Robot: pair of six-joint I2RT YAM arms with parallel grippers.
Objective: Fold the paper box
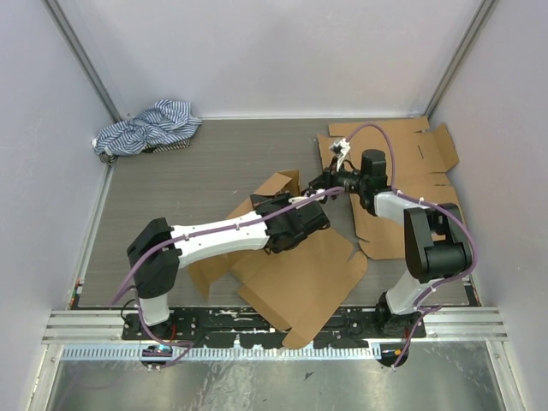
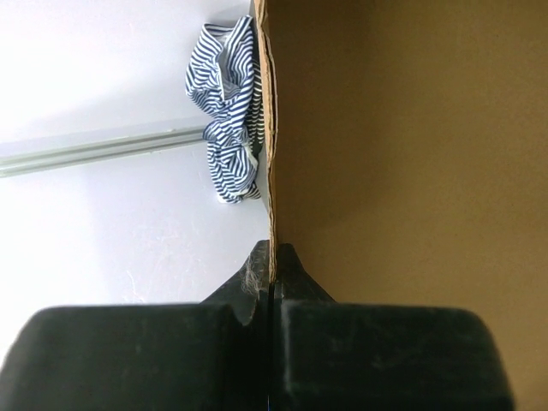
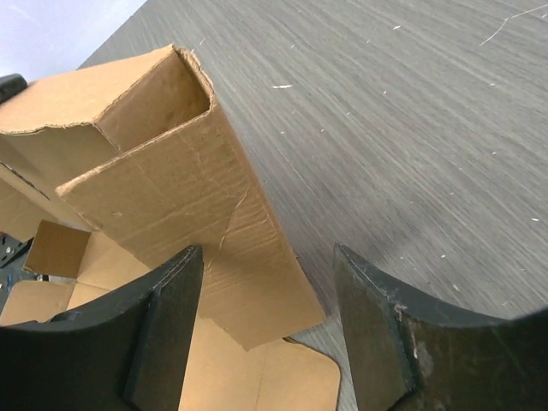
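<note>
Surroundings: striped cloth (image 1: 147, 126) upper left; spare cardboard (image 1: 402, 163) upper right.
Box (image 1: 300, 278): centre, mostly flat, long axis running centre to lower edge.
Left hand (image 2: 272, 261): clamped on Box edge.
Right hand (image 3: 265, 257): fingers apart, over Box flap.

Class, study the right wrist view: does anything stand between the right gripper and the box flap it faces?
Nothing visible does. The right gripper is open, and a flap of the paper box lies directly ahead of it, with table to the right of it. The left gripper is shut on another edge of the box.
</note>
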